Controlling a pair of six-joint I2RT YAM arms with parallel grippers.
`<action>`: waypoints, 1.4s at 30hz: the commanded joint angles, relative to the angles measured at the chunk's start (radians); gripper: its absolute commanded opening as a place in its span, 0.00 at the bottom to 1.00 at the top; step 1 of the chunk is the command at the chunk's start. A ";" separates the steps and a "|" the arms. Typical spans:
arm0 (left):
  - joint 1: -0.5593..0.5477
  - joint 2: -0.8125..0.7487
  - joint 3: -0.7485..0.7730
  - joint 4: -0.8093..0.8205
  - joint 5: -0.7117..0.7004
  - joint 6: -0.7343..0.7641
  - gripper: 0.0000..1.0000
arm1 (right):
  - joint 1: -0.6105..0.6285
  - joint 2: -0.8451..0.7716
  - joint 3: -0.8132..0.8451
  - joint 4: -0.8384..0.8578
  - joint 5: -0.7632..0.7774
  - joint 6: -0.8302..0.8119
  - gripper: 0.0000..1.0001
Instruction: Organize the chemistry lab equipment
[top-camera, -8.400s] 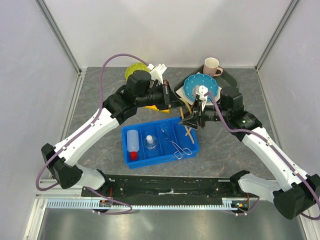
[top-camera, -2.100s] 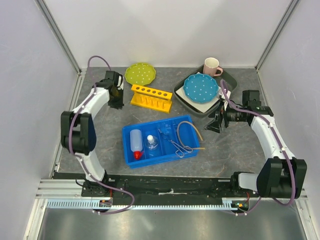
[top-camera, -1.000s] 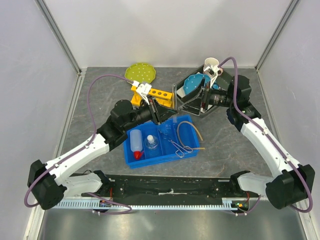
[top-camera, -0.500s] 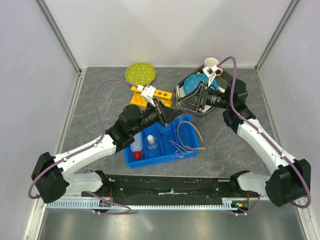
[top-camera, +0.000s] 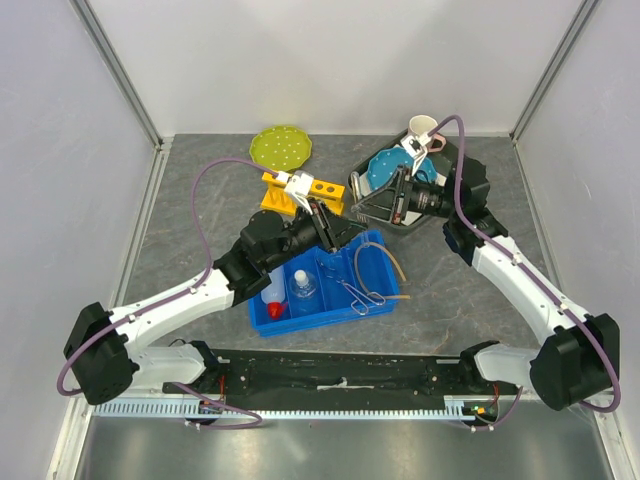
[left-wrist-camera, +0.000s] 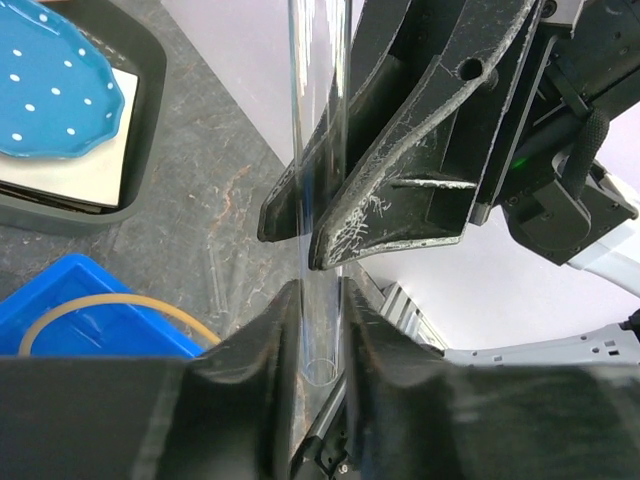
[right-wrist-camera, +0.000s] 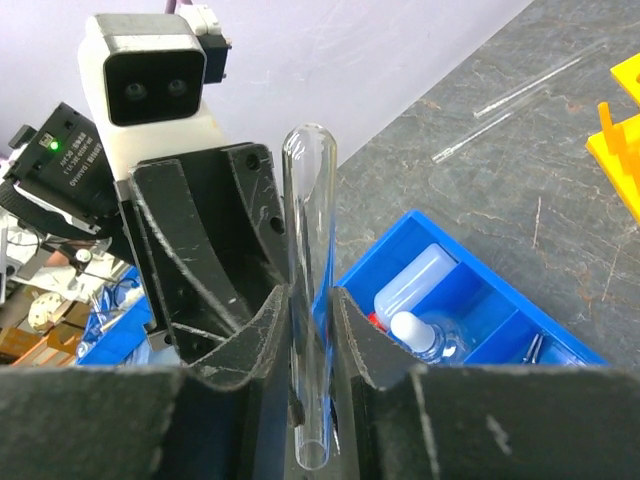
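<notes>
On my grey table (top-camera: 190, 210): blue bin (top-camera: 330, 314) toward the near edge, yellow rack (top-camera: 276, 196) at centre, green plate (top-camera: 280, 146) by the far edge, dark tray (top-camera: 405, 226) toward the far-right corner.

From above, the left arm (top-camera: 190, 295) covers part of the bottle (top-camera: 272, 303). The left wrist view cuts the tube (left-wrist-camera: 320, 100) off at its top edge.

Setting: robot test cell in a lab. Grey tabletop (top-camera: 175, 180), white wall panels (top-camera: 340, 60), metal posts (top-camera: 118, 72). Contents: yellow test-tube rack (top-camera: 272, 195), blue sorting tray (top-camera: 325, 314).
</notes>
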 joint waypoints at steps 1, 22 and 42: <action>-0.004 -0.024 0.024 0.002 0.020 -0.016 0.42 | 0.007 -0.012 0.026 -0.055 0.001 -0.078 0.20; 0.316 -0.057 0.346 -0.577 0.463 -0.039 0.82 | 0.095 -0.049 0.031 -0.266 -0.020 -0.366 0.19; 0.233 0.126 0.495 -0.757 0.374 0.046 0.51 | 0.127 -0.026 0.042 -0.295 -0.023 -0.395 0.20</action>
